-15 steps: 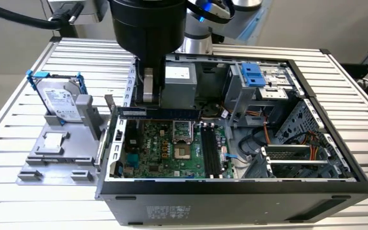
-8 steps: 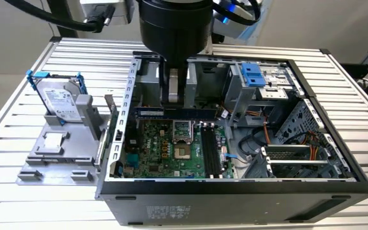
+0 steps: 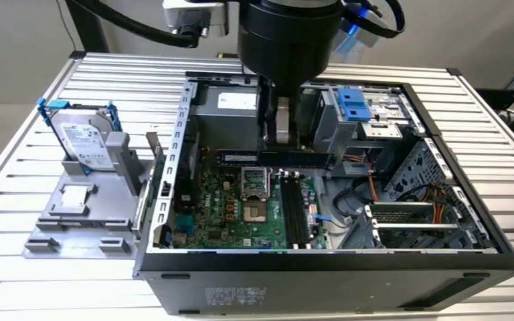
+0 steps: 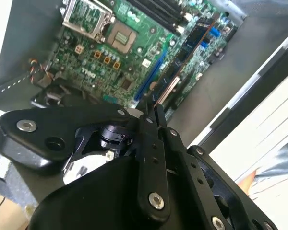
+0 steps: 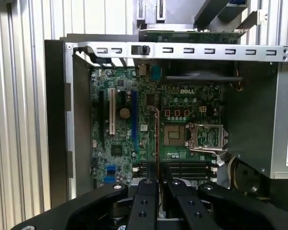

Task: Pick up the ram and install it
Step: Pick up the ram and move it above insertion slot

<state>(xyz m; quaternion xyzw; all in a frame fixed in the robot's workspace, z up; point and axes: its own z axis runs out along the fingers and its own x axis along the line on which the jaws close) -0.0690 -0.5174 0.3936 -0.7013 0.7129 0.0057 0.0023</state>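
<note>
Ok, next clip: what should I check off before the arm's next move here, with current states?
1. The gripper shut on the ram: ok, seen in both wrist views.
2. Ram held above the open case, not seated: ok.
3. Black memory slots empty: ok.
4. Ram lined up with the slots: not ok, it lies crosswise to them.
5. Ram's notch facing the right way: cannot tell.

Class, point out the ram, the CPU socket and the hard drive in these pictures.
ram (image 3: 239, 158), exterior view, on its labelled end.
CPU socket (image 5: 175, 135), first wrist view, on its centre.
hard drive (image 3: 85, 138), exterior view, on its labelled face.
</note>
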